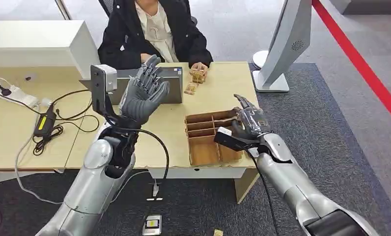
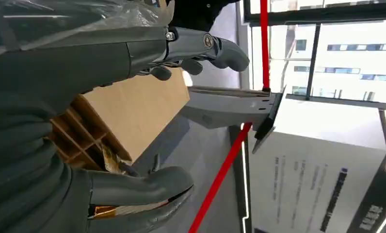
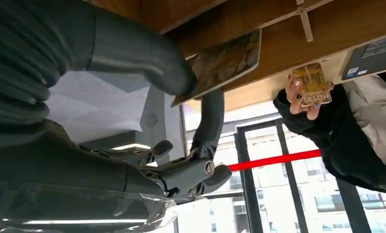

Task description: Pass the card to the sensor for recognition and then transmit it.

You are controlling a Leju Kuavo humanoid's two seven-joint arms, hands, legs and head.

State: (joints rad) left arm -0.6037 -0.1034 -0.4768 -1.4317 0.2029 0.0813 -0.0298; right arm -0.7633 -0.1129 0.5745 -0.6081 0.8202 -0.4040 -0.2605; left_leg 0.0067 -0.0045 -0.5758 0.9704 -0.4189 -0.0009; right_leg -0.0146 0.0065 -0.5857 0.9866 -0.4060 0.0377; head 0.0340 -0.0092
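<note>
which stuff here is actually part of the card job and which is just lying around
Part of the job:
- card, pinched by the right hand
- divided wooden box beside that hand
- left hand, raised and holding nothing
- person across the desk, holding another card

Just lying about:
- laptop
- power adapter and cables
- white stand on the floor
</note>
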